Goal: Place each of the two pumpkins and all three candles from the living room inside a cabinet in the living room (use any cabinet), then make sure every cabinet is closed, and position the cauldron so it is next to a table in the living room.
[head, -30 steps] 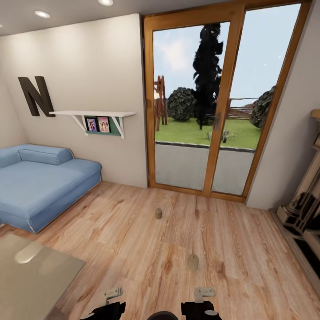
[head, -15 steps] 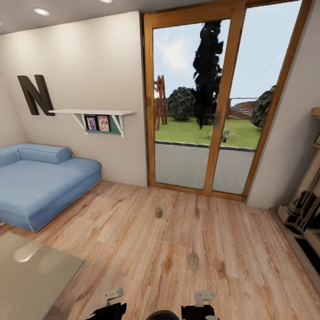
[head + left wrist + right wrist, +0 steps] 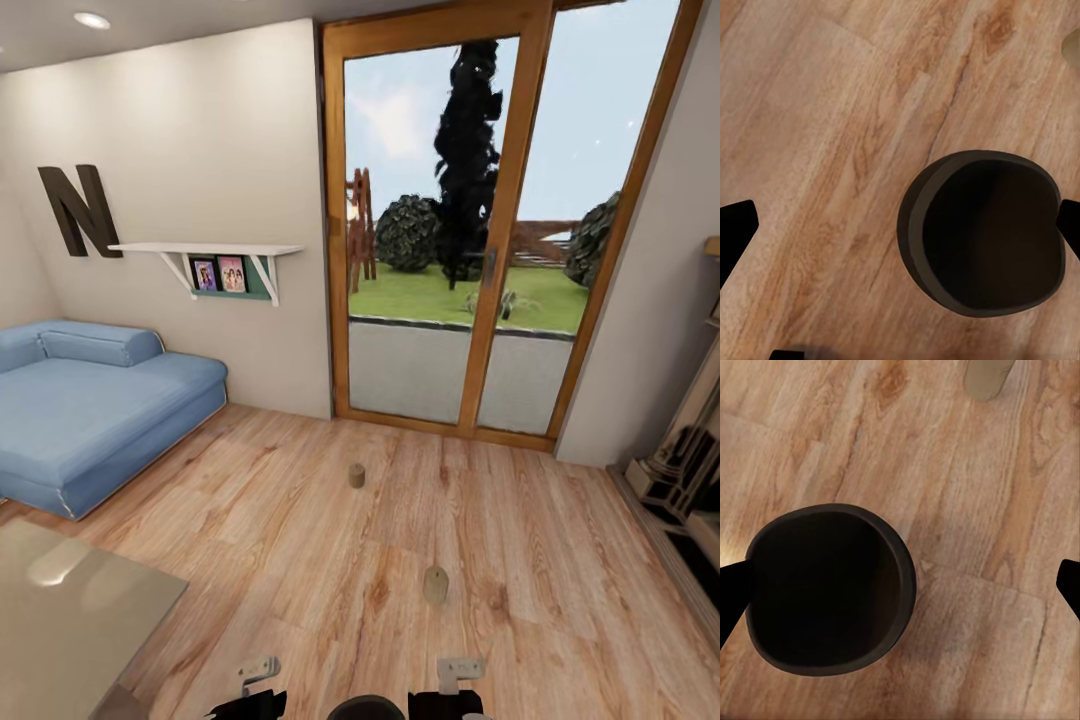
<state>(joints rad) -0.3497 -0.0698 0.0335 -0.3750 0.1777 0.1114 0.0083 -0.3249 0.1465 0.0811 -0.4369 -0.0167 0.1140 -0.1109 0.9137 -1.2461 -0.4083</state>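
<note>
Both arms sit low and tucked at the bottom edge of the head view, side by side, pale brackets above black housings. Left end effector [image 3: 255,690] faces down, its dark fingertips [image 3: 736,232] spread wide apart. Right end effector [image 3: 450,690] mirrors it, fingertips [image 3: 731,592] equally wide, nothing between them.

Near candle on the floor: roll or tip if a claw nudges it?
The near candle stands upright on the wood floor, so probably tips. The far candle stands upright and stubby, likelier to slide. Both look rigid.
</note>
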